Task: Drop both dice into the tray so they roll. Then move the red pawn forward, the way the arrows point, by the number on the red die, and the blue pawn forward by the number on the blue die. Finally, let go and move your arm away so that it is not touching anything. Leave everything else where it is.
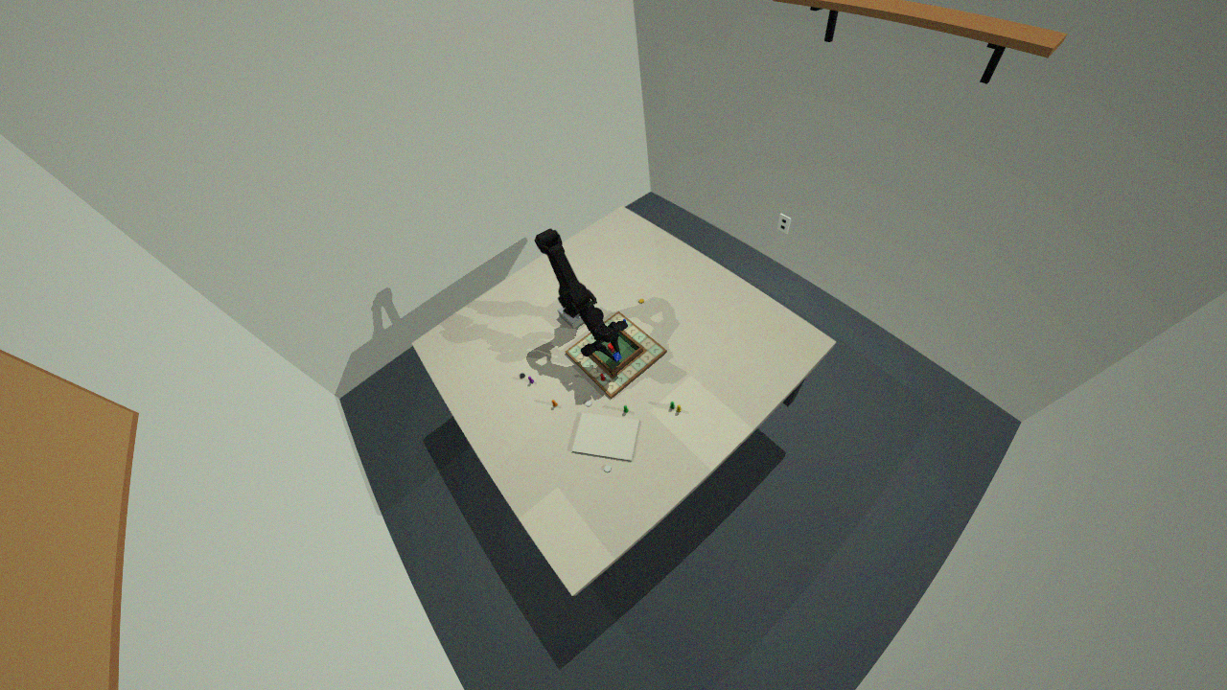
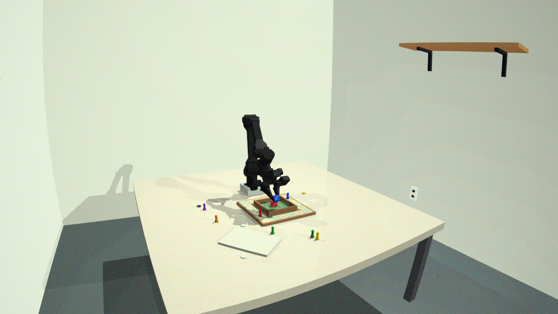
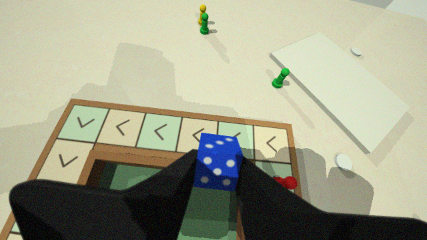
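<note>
A black jointed robot arm (image 2: 257,156) leans over the square wooden-framed game board (image 2: 275,211) on the cream table (image 2: 351,234). Its gripper (image 2: 275,196) pinches a small blue die (image 2: 276,198) just above the red die (image 2: 274,203), which lies in the green-floored tray (image 2: 277,206). A red pawn (image 2: 260,213) stands on the board's near edge.

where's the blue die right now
The blue die is pinched in the gripper, held above the green tray at the board's centre, just over the red die in the exterior view.
</note>
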Controlling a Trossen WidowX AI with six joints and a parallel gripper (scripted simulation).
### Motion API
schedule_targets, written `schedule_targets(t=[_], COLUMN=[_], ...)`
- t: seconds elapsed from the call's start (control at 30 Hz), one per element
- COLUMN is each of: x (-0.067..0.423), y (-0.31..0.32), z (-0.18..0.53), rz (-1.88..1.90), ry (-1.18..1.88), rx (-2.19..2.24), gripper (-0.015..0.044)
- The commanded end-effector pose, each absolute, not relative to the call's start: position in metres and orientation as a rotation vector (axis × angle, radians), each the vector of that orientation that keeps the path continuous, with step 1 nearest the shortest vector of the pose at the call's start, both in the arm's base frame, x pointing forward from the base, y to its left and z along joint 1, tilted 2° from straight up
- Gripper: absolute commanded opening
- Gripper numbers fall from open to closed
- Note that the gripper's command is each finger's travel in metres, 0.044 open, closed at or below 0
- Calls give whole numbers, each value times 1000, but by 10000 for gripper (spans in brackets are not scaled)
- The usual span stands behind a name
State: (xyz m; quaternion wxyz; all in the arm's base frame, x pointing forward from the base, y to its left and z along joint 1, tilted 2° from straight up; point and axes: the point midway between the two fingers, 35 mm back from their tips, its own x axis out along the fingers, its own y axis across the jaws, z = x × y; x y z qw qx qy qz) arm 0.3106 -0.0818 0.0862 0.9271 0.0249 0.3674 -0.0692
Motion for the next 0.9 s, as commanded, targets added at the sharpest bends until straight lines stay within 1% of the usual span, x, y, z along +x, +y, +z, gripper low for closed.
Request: schedule_targets(t=[0.0, 0.13, 0.43, 0.87], x=[309, 308, 282, 281], y=[-81, -74, -5, -4], z=[87, 91, 124, 122], rz=[-139, -138, -136, -131], ry=[664, 667, 667, 669], rx=[37, 38, 44, 40], gripper=[0, 0, 0, 0])
